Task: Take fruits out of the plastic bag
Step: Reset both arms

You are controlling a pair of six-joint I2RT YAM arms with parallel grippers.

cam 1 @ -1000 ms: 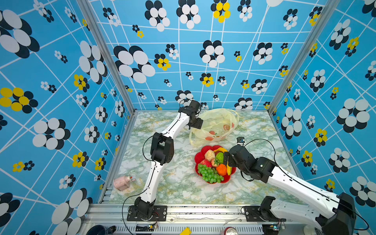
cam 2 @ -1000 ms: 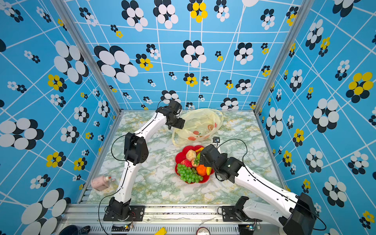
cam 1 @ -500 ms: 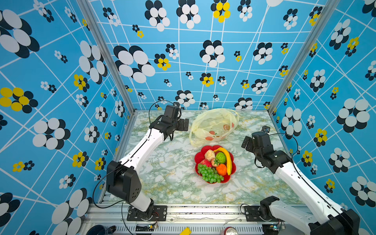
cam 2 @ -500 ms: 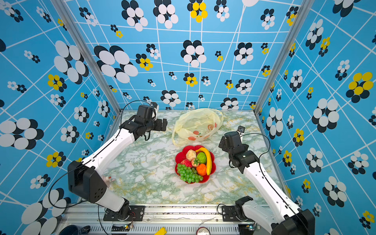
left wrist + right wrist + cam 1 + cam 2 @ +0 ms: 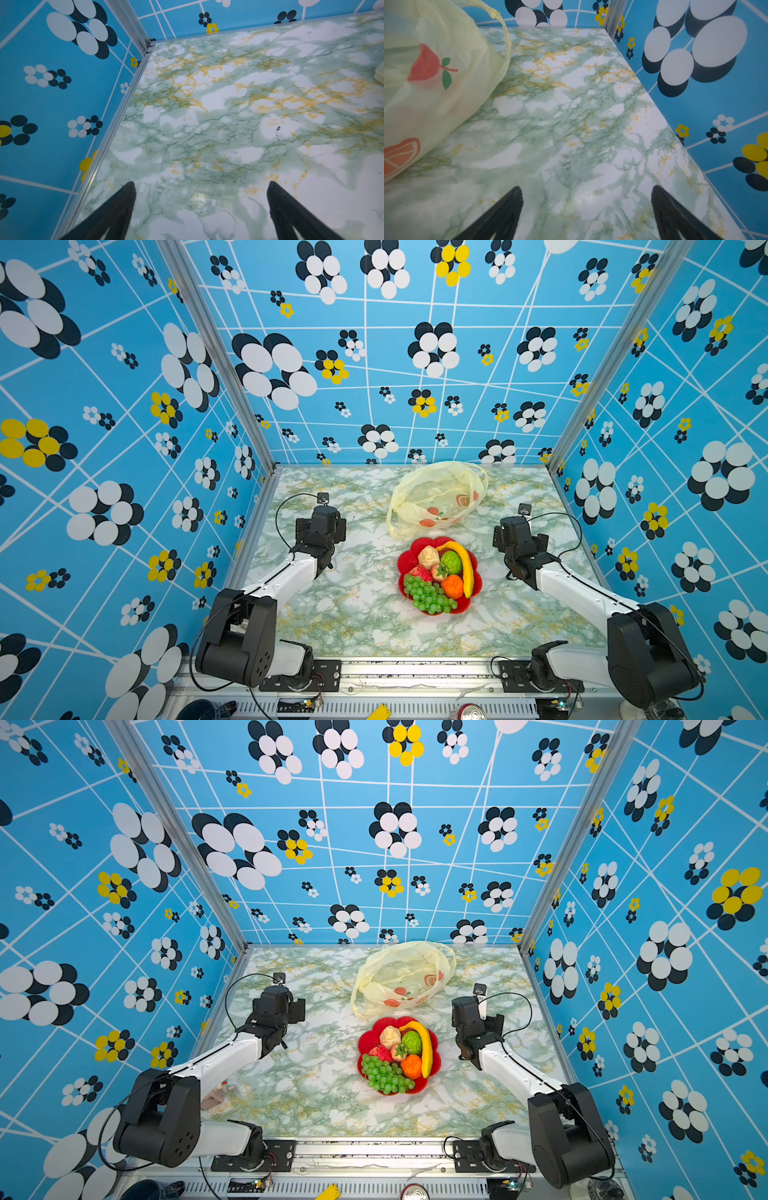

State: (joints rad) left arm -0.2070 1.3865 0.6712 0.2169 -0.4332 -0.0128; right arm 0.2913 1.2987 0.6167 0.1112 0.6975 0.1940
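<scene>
Plastic bag (image 5: 436, 497): upper centre of frame, slack, apparently empty | fruits (image 5: 440, 572): heaped on red plate (image 5: 404, 562) just below it | handling: thin, light, slippery film; pinch a handle loop (image 5: 505, 31) | jaws: both pairs spread, empty

Top views high from front, wrist views close, all sharing table (image 5: 361, 614)

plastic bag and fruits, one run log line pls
fruits: piled on red flower-shaped plate | plastic bag: slack beyond plate, no fruit visible | left gripper: open, empty | right gripper: open, empty
</scene>
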